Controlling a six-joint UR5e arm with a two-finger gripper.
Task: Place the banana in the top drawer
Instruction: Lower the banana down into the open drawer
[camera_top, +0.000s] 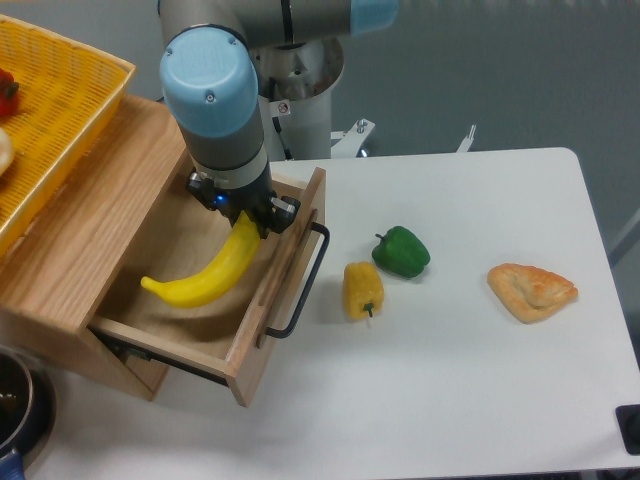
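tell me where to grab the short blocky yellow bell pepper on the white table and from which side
Grip the short blocky yellow bell pepper across its body, coming straight down from above. It lies on the white table with clear space on its left; the green bell pepper sits almost against it, up and right.

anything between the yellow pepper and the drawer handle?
Nothing: in the fixed camera view, only bare white table lies between the yellow bell pepper and the black bar handle of the open top drawer.
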